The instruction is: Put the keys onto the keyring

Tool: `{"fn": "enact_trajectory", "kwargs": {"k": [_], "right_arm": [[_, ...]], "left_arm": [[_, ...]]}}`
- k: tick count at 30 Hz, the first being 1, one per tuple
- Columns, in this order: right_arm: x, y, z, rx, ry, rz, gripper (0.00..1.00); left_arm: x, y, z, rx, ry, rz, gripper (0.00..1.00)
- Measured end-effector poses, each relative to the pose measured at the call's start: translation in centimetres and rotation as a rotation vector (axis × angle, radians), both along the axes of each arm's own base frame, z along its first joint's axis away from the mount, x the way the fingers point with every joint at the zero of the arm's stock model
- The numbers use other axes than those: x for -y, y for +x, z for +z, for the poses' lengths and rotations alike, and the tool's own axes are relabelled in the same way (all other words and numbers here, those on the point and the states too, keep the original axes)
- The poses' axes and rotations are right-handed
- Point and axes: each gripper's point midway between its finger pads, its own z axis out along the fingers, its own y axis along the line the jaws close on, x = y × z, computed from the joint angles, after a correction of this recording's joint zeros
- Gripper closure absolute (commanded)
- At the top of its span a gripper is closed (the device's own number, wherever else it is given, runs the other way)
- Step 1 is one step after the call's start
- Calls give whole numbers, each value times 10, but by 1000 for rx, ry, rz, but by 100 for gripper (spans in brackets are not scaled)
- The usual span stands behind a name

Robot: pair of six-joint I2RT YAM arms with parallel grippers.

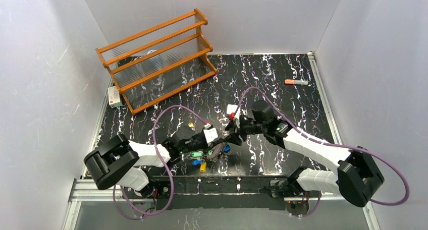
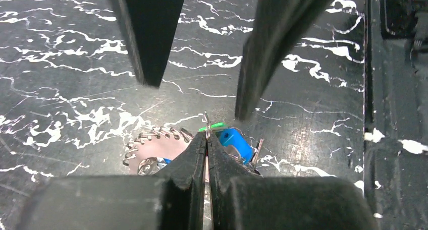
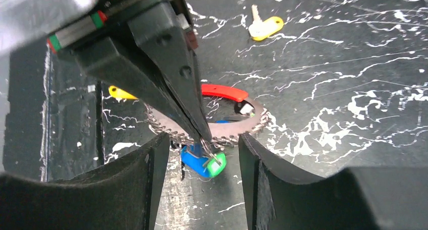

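Loop of a key [image 3: 216, 167] sits pinched in the clamped left gripper [image 2: 207, 135], steadied beside the keyring [image 3: 227, 93], seemingly for the spread, empty right gripper [image 2: 197, 99].

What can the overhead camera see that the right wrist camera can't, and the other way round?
Only overhead: the wooden rack and the orange-capped marker. Only the right wrist: how the left gripper is pinched shut on a small wire loop. Both: the keyring and a stray yellow key.
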Motion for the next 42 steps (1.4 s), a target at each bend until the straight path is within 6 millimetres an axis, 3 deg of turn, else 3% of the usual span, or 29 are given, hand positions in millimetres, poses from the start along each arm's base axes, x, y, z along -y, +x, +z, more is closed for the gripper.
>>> {"fn": "enact_trajectory", "kwargs": {"k": [5,8,15,21,33,42], "right_arm": [[9,7,24,3,139,-22,49],[12,4,28,-15,185,-2,54],[8,-10,37,-36,258,84,54],[4,-19,45,-36,304,159,65],[-7,-19,30,-106,320,218,72],[-11,-18,23,-144,325,232,63]], "left_arm": [[-10,-1,20,-2,-102,68,100],[-18,-3,29,4,-176,102,100],[-26,-8,47,17,-306,127,100],[-26,-9,56,24,-346,122,100],[-27,-11,57,23,-360,118,100],[-27,-12,57,22,-359,118,100]]}}
